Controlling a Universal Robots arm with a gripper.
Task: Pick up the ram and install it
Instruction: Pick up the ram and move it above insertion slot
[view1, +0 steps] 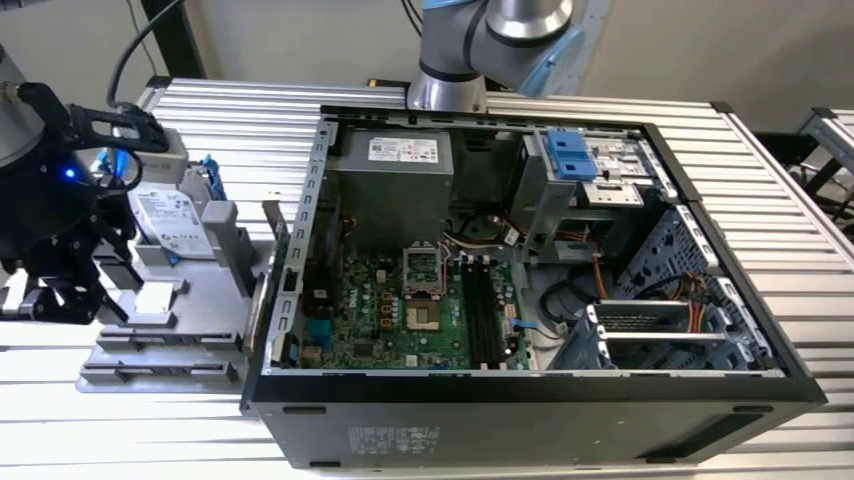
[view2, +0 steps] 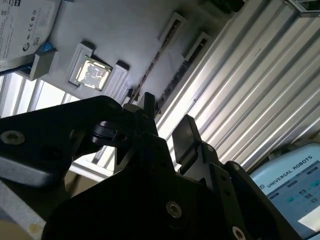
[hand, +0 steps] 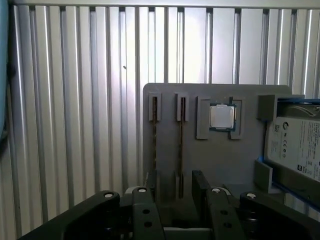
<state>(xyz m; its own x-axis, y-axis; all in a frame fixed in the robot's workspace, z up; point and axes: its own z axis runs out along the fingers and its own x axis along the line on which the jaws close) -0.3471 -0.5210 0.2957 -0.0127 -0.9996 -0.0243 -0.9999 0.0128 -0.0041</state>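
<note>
The gripper (hand: 175, 181) hangs over a grey tray (hand: 240, 165) that lies on the slatted table (hand: 75, 125). In the exterior view the tray is at 9 o'clock from the open computer case (view1: 534, 400). The jaws stand a moderate way apart and hold nothing.

The ram (hand: 181, 135) stands on its thin edge in the tray's holders, just beside a second stick (hand: 154, 135). The processor chip (hand: 221, 116) and the hard drive (hand: 297, 147) lie further along the same tray. In the first wrist view the ram runs lengthwise toward the gap between the fingers (hand: 201, 187). I cannot tell whether the fingers touch it, or for certain which of the two sticks they are set for.

The step in hand looks like the approach for the pick, so little of the task is done. The long slots (view1: 481, 310) on the motherboard (view1: 374, 320), at 3 o'clock from the processor socket, look unfilled.

To do the pick well:
- Centre the gap over one stick's top edge.
- Keep the fingers parallel to its flat faces.
- Come down square.
- Close on the board, clear of the neighbour.

The two sticks are close, so a skewed descent could nudge the other one or jam a finger between them. A straight lift out of the holders should keep the ram from twisting in the grip
</note>
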